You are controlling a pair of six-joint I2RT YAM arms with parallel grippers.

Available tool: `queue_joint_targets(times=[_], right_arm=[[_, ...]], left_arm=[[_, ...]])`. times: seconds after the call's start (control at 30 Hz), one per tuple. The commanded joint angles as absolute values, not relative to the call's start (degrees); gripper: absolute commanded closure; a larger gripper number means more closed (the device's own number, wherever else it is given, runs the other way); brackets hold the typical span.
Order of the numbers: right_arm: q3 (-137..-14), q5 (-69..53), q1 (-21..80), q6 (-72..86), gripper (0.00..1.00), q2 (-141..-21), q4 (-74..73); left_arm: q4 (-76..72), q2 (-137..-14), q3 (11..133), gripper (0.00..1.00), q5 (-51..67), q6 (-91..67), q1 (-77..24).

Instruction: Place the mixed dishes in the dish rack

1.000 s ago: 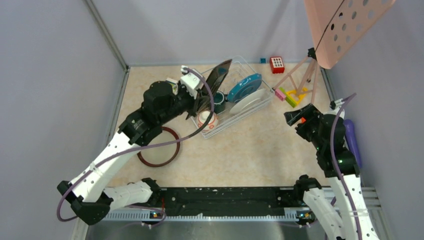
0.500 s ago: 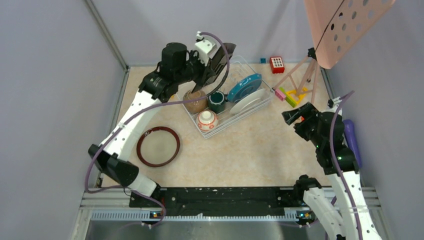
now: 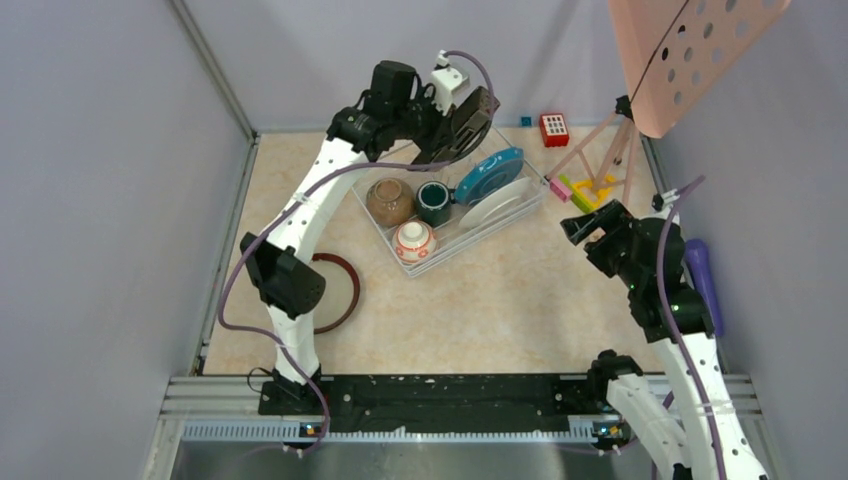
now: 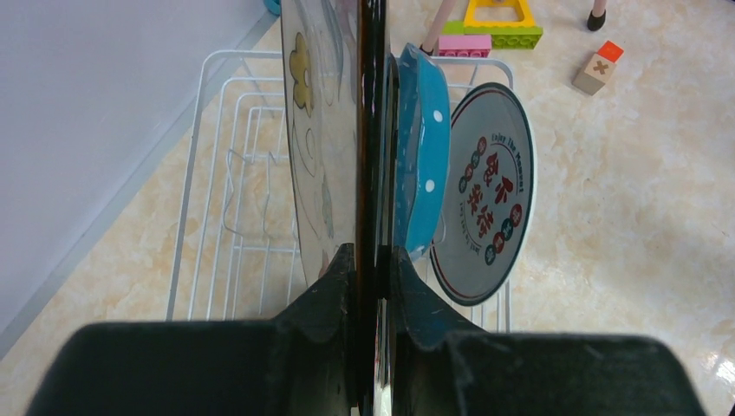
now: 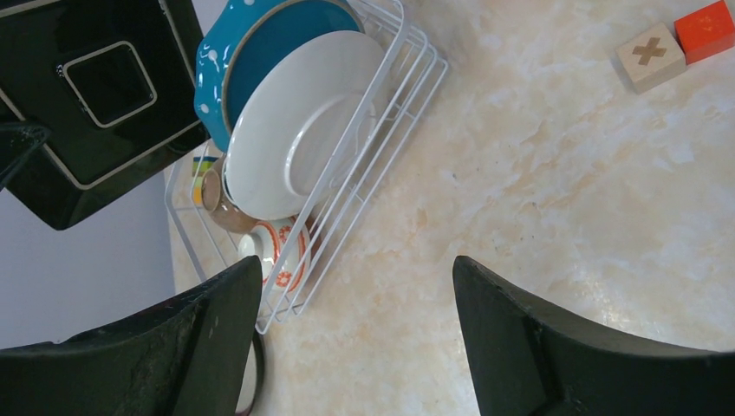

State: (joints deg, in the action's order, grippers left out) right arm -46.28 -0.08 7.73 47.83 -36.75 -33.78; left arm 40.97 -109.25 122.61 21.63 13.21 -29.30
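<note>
Black plate (image 4: 371,104) stands upright and edge-on, pinched between the fingers of my left gripper (image 4: 371,260) over the far end of the rack (image 5: 381,139). The blue plate (image 4: 425,156) sits just beside one face, with the white plate (image 4: 485,199) beyond it. Past the other face lie open wire slots. That glossy face shows a yellow flower shape. My right gripper (image 5: 355,277) hangs spread wide over the table (image 5: 537,173), well apart.

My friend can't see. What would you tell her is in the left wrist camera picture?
The left gripper pinches a black square plate, seen edge-on, over the white wire dish rack. Right beside it, a blue white-dotted plate and a white plate with red characters stand in the rack, with toy blocks beyond.
</note>
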Motion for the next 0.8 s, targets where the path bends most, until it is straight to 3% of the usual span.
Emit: queue_joint_targets(times=[0.0,0.77], right_arm=[[-46.55,-1.32,7.82,48.18,0.21,-38.27,-29.95],[-43.25,-2.35,7.78,48.25,0.21,-39.64,-27.61]], left_arm=[[29.5,-108.76,132.39,1.0,24.96,15.93,-28.91],[36.4,-113.27,132.61,1.0,27.39,13.8,-28.91]])
